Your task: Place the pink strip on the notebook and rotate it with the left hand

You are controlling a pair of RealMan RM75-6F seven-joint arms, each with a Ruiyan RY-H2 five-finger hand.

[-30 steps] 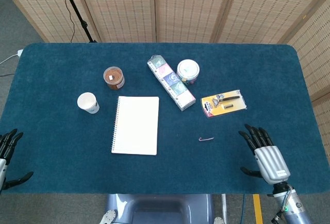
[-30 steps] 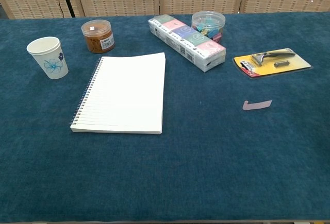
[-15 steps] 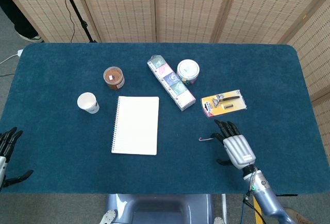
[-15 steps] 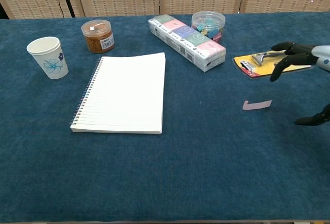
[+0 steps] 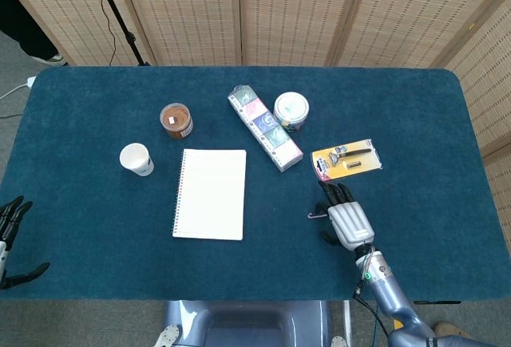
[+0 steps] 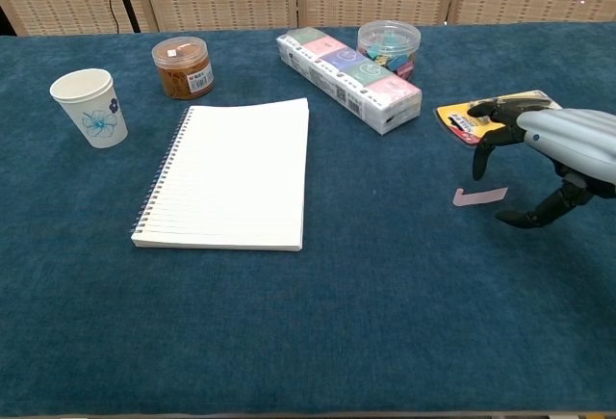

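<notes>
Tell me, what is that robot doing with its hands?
The right hand hovers just over the pink strip on the blue table, fingers apart, holding nothing. The strip stands on its long edge, not yet picked up. The white notebook where it should go sits open further left. The left hand waits open at the table's edge.

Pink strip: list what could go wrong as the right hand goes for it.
1. The pink strip stands thin and upright on the table's blue cloth; the right hand, open over it, may slide it instead of lifting it.
2. The razor pack lies just beyond the fingertips; a reach too far could knock it.
3. The notebook is well to the left, so a weakly pinched strip could drop on the way.
</notes>
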